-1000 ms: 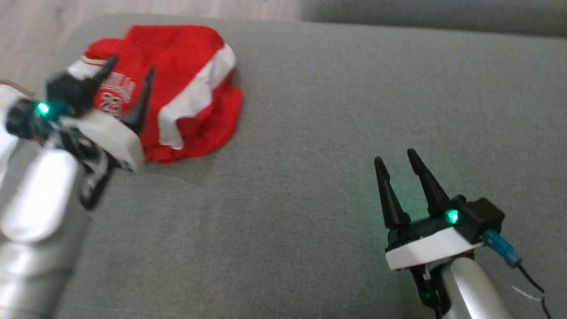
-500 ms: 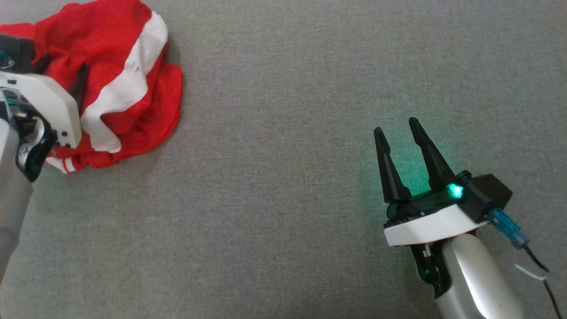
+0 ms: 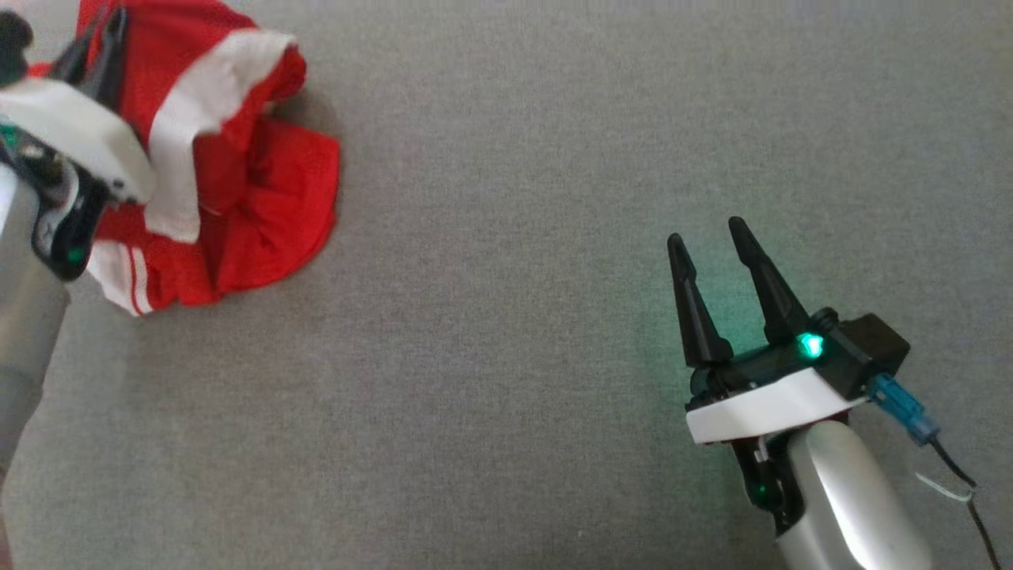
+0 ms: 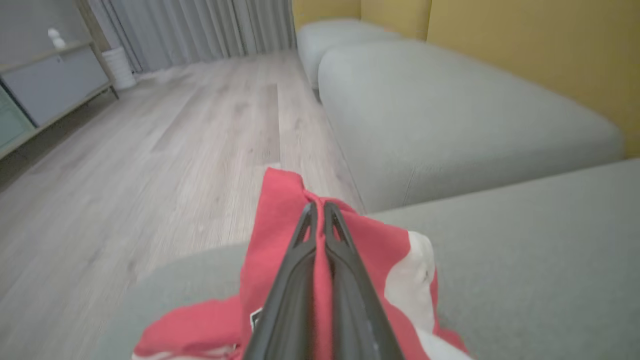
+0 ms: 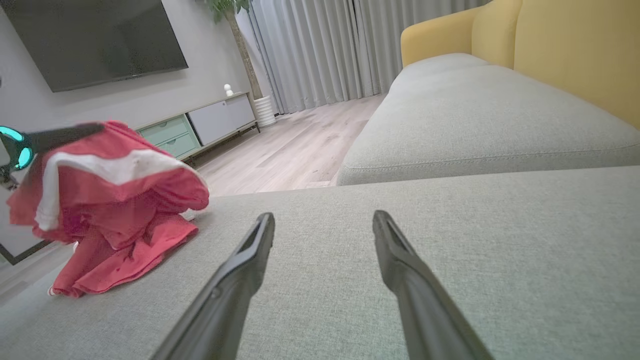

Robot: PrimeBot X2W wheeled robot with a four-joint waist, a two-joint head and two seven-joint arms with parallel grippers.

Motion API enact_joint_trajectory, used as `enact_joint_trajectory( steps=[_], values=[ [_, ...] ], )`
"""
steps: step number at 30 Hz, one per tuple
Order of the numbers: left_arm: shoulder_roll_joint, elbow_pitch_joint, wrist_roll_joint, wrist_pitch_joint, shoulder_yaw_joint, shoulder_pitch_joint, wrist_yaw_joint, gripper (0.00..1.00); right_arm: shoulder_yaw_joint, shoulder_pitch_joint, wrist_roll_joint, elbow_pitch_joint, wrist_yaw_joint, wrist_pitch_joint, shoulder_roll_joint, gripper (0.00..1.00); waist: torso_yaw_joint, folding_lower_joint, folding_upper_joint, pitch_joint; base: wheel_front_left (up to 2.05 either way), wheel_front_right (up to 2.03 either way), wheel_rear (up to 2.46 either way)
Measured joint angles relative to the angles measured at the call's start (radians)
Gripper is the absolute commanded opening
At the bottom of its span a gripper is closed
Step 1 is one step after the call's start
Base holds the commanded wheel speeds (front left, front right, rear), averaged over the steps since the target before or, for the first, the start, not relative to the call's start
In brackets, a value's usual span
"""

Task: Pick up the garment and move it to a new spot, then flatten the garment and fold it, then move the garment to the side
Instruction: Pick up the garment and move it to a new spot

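Note:
The garment (image 3: 237, 158) is a red jersey with white bands, bunched at the upper left of the grey cushion (image 3: 514, 277). My left gripper (image 3: 99, 36) is shut on its upper fold and holds that part raised; the lower folds still rest on the cushion. In the left wrist view the two fingers (image 4: 320, 220) are pressed together with red cloth (image 4: 280, 240) pinched between them. In the right wrist view the garment (image 5: 110, 200) hangs from the left gripper at the far left. My right gripper (image 3: 708, 245) stands open above the cushion at the lower right, well apart from the garment, with nothing between its fingers (image 5: 250, 250).
A second grey cushion (image 4: 450, 115) lies beyond, against a yellow backrest (image 5: 575, 45). Past the cushion's edge is a pale wood floor (image 4: 150, 150), with a low cabinet (image 5: 210, 125), a wall screen (image 5: 95, 40) and grey curtains (image 5: 320, 50) further off.
My left gripper has closed on the garment's upper fold and lifted it. The head camera tilted down and shifted the whole picture. The right gripper stays open in much the same place.

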Motion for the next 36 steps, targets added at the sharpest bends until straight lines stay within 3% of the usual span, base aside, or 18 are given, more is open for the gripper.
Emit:
enact_joint_trajectory(
  steps=[5,12,19,27,36],
  values=[
    [-0.012,-0.075,-0.045,-0.08,0.007,-0.01,0.0,0.0,0.001,0.01,0.002,0.01,0.0,0.0,0.0,1.0,0.005,-0.0001,0.0,-0.061,0.0,0.0,0.0],
    [-0.019,-0.187,-0.082,-0.094,0.017,0.013,0.002,0.0,0.001,0.052,0.013,0.021,0.0,0.0,0.0,1.0,0.008,-0.0002,0.0,-0.132,0.0,0.0,0.0],
    [-0.041,-0.358,-0.094,-0.066,-0.016,0.114,0.05,0.0,0.0,0.068,0.02,0.022,0.0,0.0,0.0,1.0,-0.014,-0.0001,0.0,-0.172,0.0,0.0,0.0],
    [-0.123,-0.514,-0.094,-0.013,-0.094,0.177,0.099,0.0,-0.001,0.067,0.046,0.006,0.0,0.0,0.0,1.0,-0.096,-0.0001,0.0,-0.164,0.0,0.0,0.0],
    [-0.245,-0.517,-0.094,-0.023,-0.137,0.183,0.134,0.0,0.027,0.034,0.08,-0.034,0.0,0.0,0.0,1.0,-0.247,0.0,0.0,-0.122,0.0,0.0,0.0]
  ],
)
